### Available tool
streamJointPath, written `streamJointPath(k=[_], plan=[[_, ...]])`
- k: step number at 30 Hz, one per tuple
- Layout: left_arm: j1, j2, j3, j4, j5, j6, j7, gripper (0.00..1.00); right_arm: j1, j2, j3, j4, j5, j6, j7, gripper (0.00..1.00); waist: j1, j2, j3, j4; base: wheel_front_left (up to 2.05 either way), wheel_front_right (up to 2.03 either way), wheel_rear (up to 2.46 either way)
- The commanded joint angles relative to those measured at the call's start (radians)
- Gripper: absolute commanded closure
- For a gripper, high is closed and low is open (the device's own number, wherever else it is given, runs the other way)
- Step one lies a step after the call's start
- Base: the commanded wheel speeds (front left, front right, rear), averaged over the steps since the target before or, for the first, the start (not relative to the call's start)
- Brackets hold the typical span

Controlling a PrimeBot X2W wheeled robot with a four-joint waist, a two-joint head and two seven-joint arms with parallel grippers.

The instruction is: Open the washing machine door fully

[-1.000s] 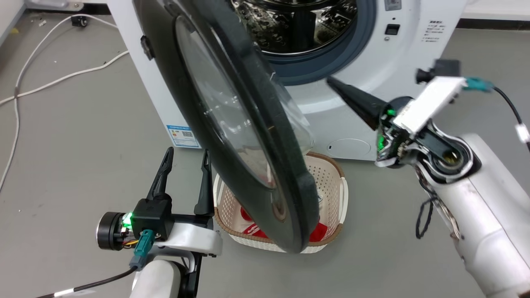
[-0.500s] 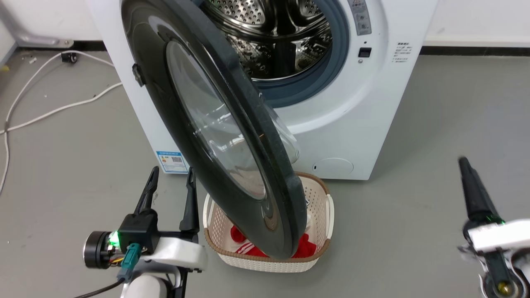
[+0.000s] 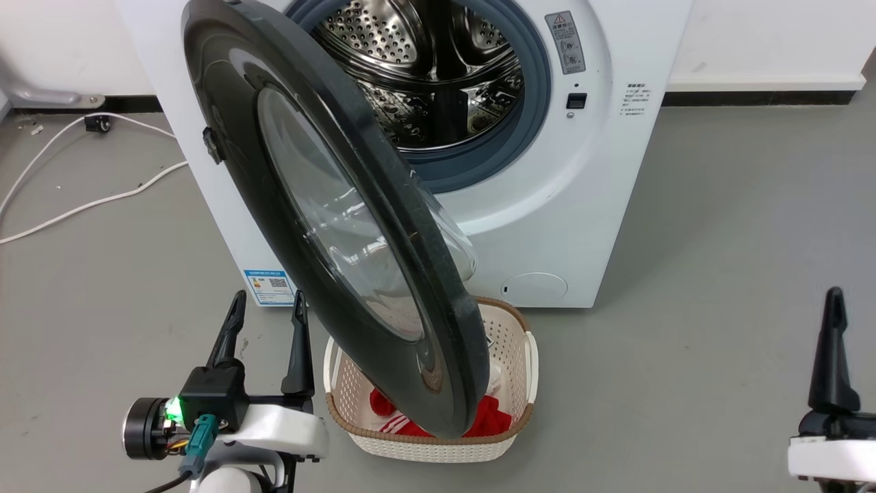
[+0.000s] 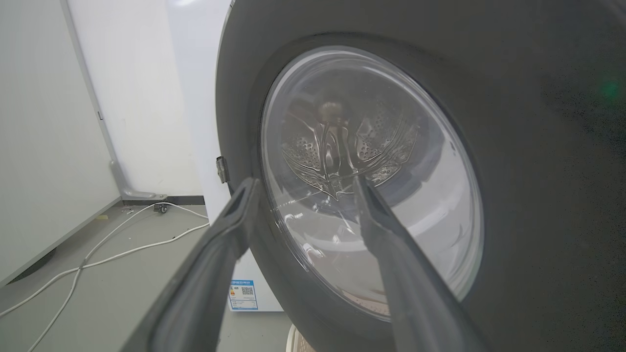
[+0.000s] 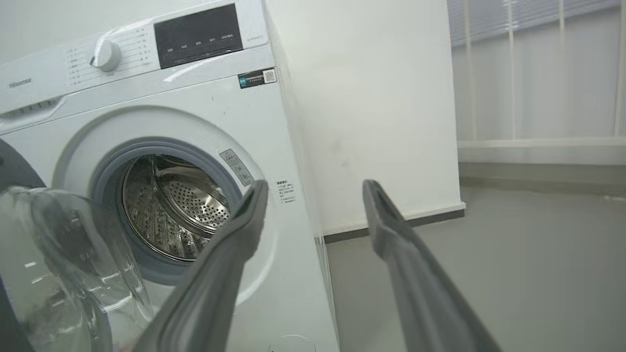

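At the far left of the head view, white cables (image 3: 89,202) trail across the grey floor (image 3: 718,274). In the lower left, the left gripper (image 3: 268,296) points up the frame with its two dark fingers spread apart and nothing between them. Its right finger stands just beside the lower rim of the door (image 3: 328,226); whether they touch cannot be told. In the left wrist view the same spread fingers (image 4: 386,244) rise in front of the door's outer face, and the steel drum shows through the clear glass.

A blue sticker (image 3: 269,286) sits low on the washing machine (image 3: 595,205), just above that gripper. The door is hinged at the machine's left side and stands swung well out from the front. It runs from the upper left down to the lower middle of the frame, with its glass bowl bulging to the right. Its lower edge overlaps a cream basket (image 3: 424,448) on the floor that holds red cloth (image 3: 489,424).

Right of the door, the drum (image 3: 424,75) lies uncovered inside its grey-blue rubber ring (image 3: 530,116). A round cap (image 3: 534,285) sits low on the white front.

At the lower right edge, well apart from the machine, one dark finger (image 3: 833,356) of the right gripper (image 5: 315,193) points up. In the right wrist view its two fingers are parted and empty, with the machine's knob (image 5: 106,55) at the upper left.
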Motion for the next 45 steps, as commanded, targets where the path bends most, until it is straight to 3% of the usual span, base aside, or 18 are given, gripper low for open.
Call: streamJointPath(k=[1, 7, 18, 29, 30, 31, 32, 33, 40, 45], plan=[[0.011, 0.0, 0.002, -0.003, 0.002, -0.004, -0.003, 0.0, 0.018, 0.008, 0.002, -0.032, -0.073, 0.0, -0.002, 0.0, 0.0001, 0.0, 0.001, -0.002, 0.0, 0.0, 0.0], [0.008, -0.002, 0.011, -0.008, 0.007, -0.004, -0.003, 0.0, 0.062, 0.023, 0.082, -0.116, -0.318, 0.0, -0.001, 0.0, 0.0001, 0.0, 0.006, -0.01, 0.0, 0.0, 0.0], [0.002, -0.005, 0.005, -0.005, 0.012, -0.007, -0.003, 0.0, 0.039, 0.031, 0.139, 0.019, -0.294, 0.0, 0.007, 0.0, 0.0001, 0.0, 0.011, -0.012, 0.0, 0.0, 0.0], [0.006, -0.006, 0.006, 0.001, 0.01, -0.012, -0.003, 0.0, 0.023, 0.031, 0.14, 0.059, -0.281, 0.0, 0.002, 0.0, 0.0001, 0.0, 0.009, -0.009, 0.0, 0.0, 0.0], [0.007, -0.006, 0.006, 0.001, 0.008, -0.014, -0.003, 0.08, 0.021, 0.031, 0.14, 0.06, -0.282, 0.0, 0.002, 0.0, 0.0001, 0.0, 0.009, -0.008, 0.0, 0.0, 0.0], [0.007, -0.007, 0.004, 0.004, 0.004, -0.018, -0.003, 0.51, 0.02, 0.031, 0.14, 0.062, -0.281, 0.0, 0.002, 0.0, 0.0001, 0.0, 0.009, -0.008, 0.0, 0.0, 0.0], [0.008, -0.007, 0.001, 0.007, 0.003, -0.023, -0.003, 0.81, 0.02, 0.031, 0.141, 0.063, -0.28, 0.0, 0.001, 0.0, 0.0001, 0.0, 0.008, -0.008, 0.0, 0.0, 0.0], [0.007, -0.007, 0.001, 0.008, 0.003, -0.024, -0.003, 1.0, 0.02, 0.031, 0.14, 0.064, -0.279, 0.0, 0.001, 0.0, 0.0001, 0.0, 0.008, -0.008, 0.0, 0.0, 0.0], [-0.012, -0.008, 0.003, -0.045, -0.02, -0.031, -0.003, 1.0, 0.021, 0.032, 0.139, 0.073, -0.27, 0.0, -0.001, 0.0, 0.0001, 0.0, 0.008, 0.0, 0.0, 0.0, 0.0], [-0.048, -0.009, 0.005, -0.184, -0.051, -0.023, -0.003, 1.0, 0.019, 0.031, 0.139, 0.077, -0.27, 0.0, -0.001, 0.0, 0.0001, 0.0, 0.009, 0.005, 0.0, 0.0, 0.0]])
